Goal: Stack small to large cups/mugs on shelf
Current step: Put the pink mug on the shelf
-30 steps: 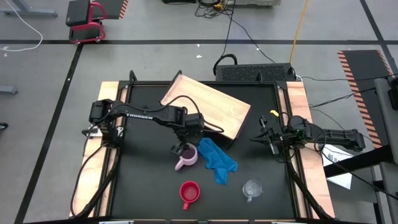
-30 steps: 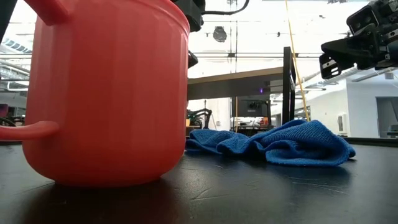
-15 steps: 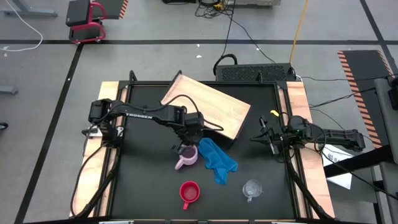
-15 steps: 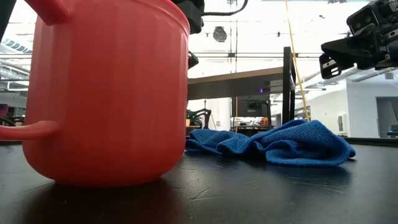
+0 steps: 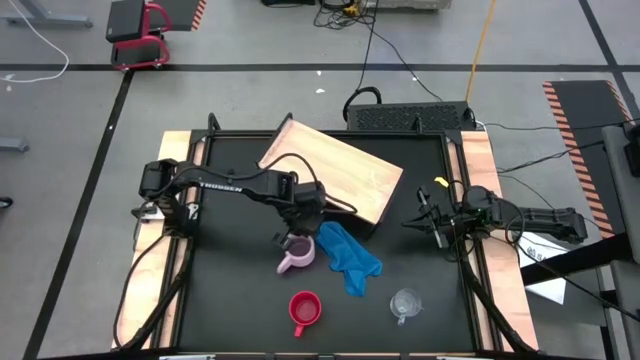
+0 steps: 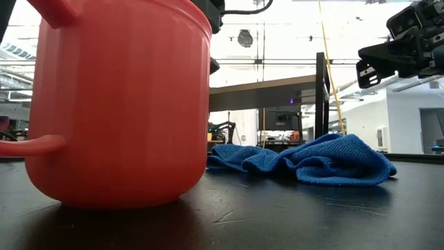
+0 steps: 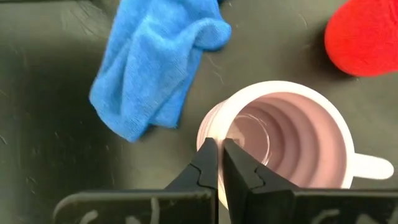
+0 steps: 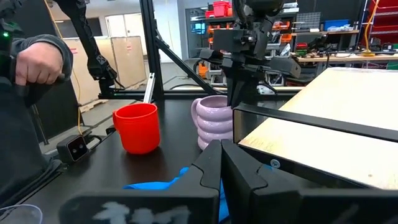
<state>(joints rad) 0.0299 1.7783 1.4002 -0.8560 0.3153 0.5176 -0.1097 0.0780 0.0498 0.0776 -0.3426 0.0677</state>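
The pale lilac-pink mug [image 5: 299, 255] stands on the black tabletop between the red mug [image 5: 304, 310] and the shelf [image 5: 335, 170], its handle toward the near left. My left gripper [image 7: 217, 148] is above it, shut on its rim. The clear cup [image 5: 405, 303] stands near the front right. In the low view the red mug [image 6: 118, 104] fills the left. My right gripper [image 8: 221, 158] is shut on nothing and hovers by the table's right edge [image 5: 425, 222]. My left gripper holds the pink mug's rim [image 7: 206, 133] on the side opposite the handle, one finger [image 7: 239, 167] inside the cup and one outside, with the wall pinched between them. The fingers come from above, pointing down. The mug stays upright; whether its base is still on the table I cannot tell.
A crumpled blue cloth [image 5: 350, 255] lies right beside the pink mug, toward the table's right. The shelf sits askew at the far middle, its near corner close to the cloth. A person's hand and sleeve [image 8: 34, 62] show beyond the table's near side.
My left arm has shifted slightly toward the table's left and near edge over the pink mug, and the mug has moved a little with it. The right arm has kept still.
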